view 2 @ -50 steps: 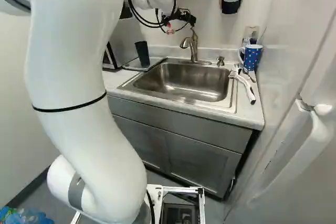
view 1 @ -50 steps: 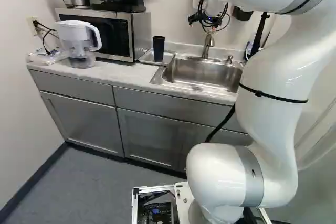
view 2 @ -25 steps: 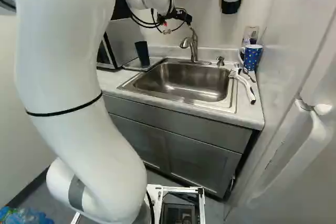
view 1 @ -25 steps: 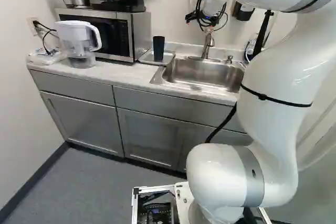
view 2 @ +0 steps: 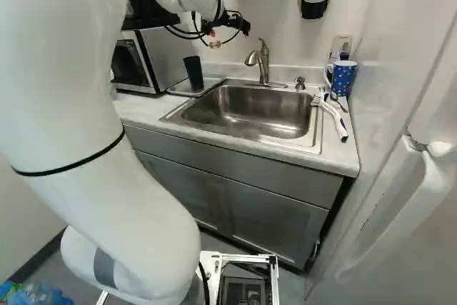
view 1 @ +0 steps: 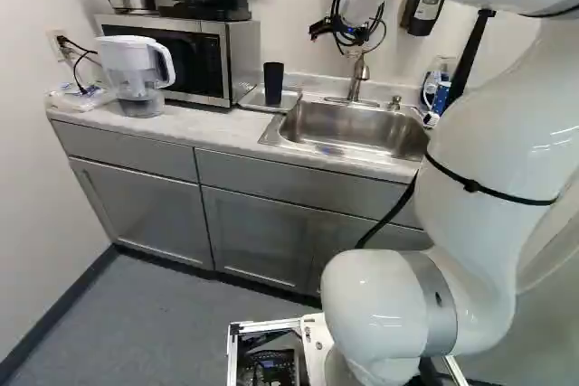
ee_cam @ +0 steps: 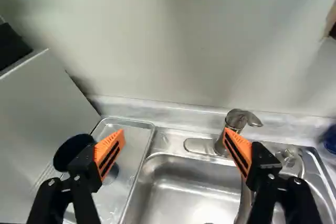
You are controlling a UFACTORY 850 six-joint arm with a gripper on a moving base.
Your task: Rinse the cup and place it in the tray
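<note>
The gripper point(view 2: 227, 26) is wide open and is holding nothing; the dark cup point(view 1: 273, 84) stands in the tray point(ee_cam: 135, 141).
This cup is ahead, outside one finger; the faucet point(ee_cam: 235, 119) is partly behind the other.

Open air over the rectangular steel basin point(view 2: 250, 108)

A curved metal faucet point(view 2: 263, 69) rises at its back edge. A boxy silver microwave point(view 1: 242, 56) walls off one side of the shallow rectangular tray point(ee_cam: 132, 145), where a tapered black cup point(view 1: 273, 84) stands upright.
</note>
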